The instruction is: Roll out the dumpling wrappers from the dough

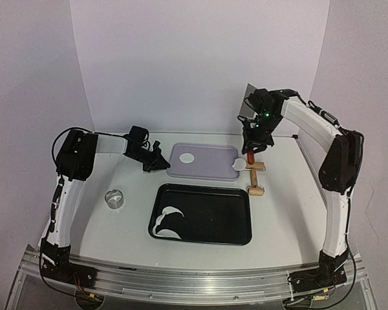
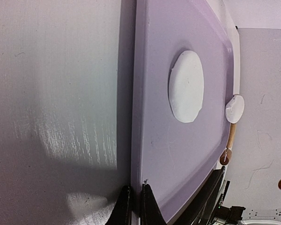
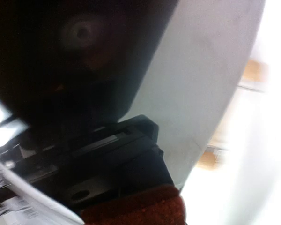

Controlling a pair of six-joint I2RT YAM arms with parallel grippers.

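Trouble spot: right fingers grasp a small red stick, touching-close to a dumpling wrapper overhanging the lavender tray rim. A swing probably passes above it. Left fingers sit clenched at the tray's opposite edge.
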